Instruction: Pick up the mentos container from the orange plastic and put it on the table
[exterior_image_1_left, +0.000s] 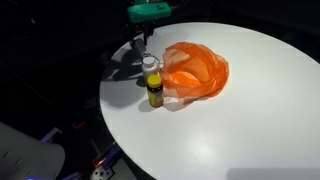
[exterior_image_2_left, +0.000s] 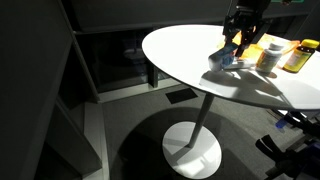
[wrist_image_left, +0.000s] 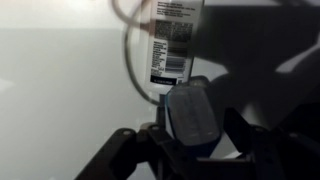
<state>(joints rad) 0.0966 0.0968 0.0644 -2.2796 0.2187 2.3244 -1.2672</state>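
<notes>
On the white table (exterior_image_1_left: 250, 120), left of everything else, the gripper (exterior_image_1_left: 144, 47) stands with its fingers either side of the blue mentos container (wrist_image_left: 190, 112). I cannot tell whether they clamp it. To its right are a yellow-labelled bottle (exterior_image_1_left: 154, 92), then the orange plastic (exterior_image_1_left: 197, 70).

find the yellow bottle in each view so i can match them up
In an exterior view: the yellow bottle stands near the table's edge, next to the orange bag.
In an exterior view: the yellow bottle is at the far right edge of the picture.
Wrist view: not clearly in it.
Shared landmark: the white round table.
</notes>
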